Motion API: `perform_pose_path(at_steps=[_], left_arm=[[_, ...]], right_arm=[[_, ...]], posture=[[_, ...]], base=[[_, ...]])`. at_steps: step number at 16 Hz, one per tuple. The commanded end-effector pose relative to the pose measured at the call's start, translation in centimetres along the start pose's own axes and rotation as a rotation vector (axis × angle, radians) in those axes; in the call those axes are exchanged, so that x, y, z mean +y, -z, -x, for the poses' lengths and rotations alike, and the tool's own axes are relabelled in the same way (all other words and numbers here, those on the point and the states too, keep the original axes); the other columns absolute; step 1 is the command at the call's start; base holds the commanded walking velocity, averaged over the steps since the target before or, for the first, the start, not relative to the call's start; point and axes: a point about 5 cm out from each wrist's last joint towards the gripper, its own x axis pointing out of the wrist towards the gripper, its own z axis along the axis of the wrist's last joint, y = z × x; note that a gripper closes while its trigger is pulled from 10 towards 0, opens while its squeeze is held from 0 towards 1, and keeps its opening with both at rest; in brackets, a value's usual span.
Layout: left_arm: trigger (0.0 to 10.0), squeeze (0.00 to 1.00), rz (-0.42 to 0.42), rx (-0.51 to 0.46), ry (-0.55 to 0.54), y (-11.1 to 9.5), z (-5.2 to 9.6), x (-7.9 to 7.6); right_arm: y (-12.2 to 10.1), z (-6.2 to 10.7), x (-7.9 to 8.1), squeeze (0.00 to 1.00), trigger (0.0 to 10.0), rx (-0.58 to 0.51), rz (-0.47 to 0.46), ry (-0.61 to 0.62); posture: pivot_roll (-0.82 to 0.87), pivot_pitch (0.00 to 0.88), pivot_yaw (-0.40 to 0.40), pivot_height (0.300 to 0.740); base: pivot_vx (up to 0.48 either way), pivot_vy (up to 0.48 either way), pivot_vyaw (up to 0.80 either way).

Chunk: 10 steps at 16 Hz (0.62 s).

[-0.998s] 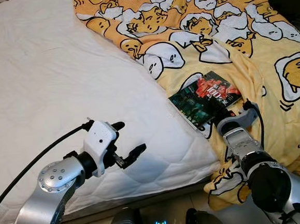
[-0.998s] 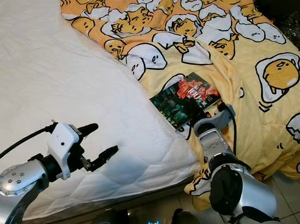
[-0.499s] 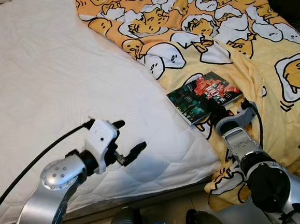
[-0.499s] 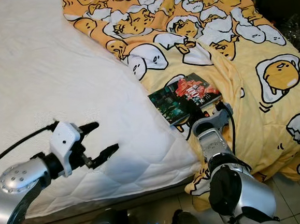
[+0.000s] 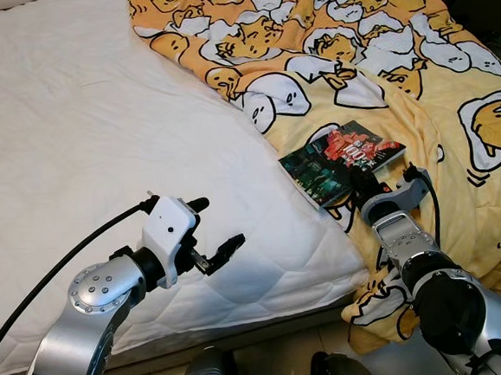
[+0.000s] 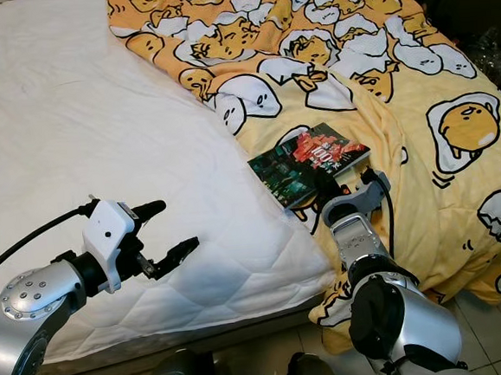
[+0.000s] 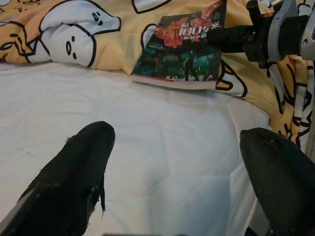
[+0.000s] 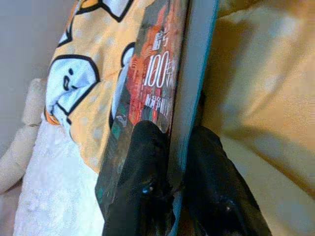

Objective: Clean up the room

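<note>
Nearest, at the foot of the bed: left gripper [image 5: 211, 234] held well above the white quilted mattress [image 5: 74, 149], fingers spread wide apart, clutching nothing. From the left wrist view, both black fingertips [image 7: 83, 162] parted over bare white quilting, with the book beyond them.

A little farther, toward the right: right gripper [image 8: 170, 162] clenched on the near edge of the book [image 5: 342, 160], one finger pressed on the cover, the other beneath, seen plainly in the right wrist view. Silver right arm [image 5: 413, 262] reaching up from the bed's corner to it.

Book itself a thin paperback with a dark green and red cover bearing "100", lying on the yellow blanket [image 5: 451, 93] right beside the blanket's border with the bare mattress.

Beyond: blanket printed with egg-yolk cartoon figures, rumpled, spread over the right part of the bed and hanging over the near corner toward the floor. Mattress to the left uncovered.
</note>
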Motion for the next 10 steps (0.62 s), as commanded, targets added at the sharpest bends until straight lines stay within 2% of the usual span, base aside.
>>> perform_pose_path(at_steps=[1,5,8,9,10], left_arm=[[10.0,0.57,-0.007,0.0,0.008,0.1,-0.3,-0.3],[10.0,0.56,0.003,-0.032,-0.031,-0.2,-0.8,0.0],[10.0,0.56,0.078,-0.058,-0.152,0.0,-1.2,0.3],[10.0,0.43,0.093,-0.065,-0.171,-0.1,-1.3,0.3],[10.0,0.0,0.086,-0.086,-0.223,0.0,-1.5,0.3]], right_arm=[[-0.4,-0.3,0.6,0.0,0.0,-0.006,0.029,-0.002],[-1.6,-0.4,1.0,0.0,0.0,-0.044,0.035,-0.059],[-3.8,-0.1,2.1,0.0,0.0,-0.127,0.017,-0.243],[-4.1,0.0,2.3,0.0,0.0,-0.139,0.031,-0.281],[-4.6,1.0,3.1,0.0,0.0,-0.177,0.141,-0.364]], posture=[[0.22,0.137,0.014,0.74],[0.2,0.106,-0.003,0.74],[0.17,0.065,-0.02,0.74],[0.16,0.063,-0.02,0.74],[0.14,0.052,-0.019,0.74]], base=[[0.0,0.0,0.0],[0.0,0.0,0.0],[0.0,0.0,0.0],[0.0,0.0,0.0],[0.0,0.0,0.0]])
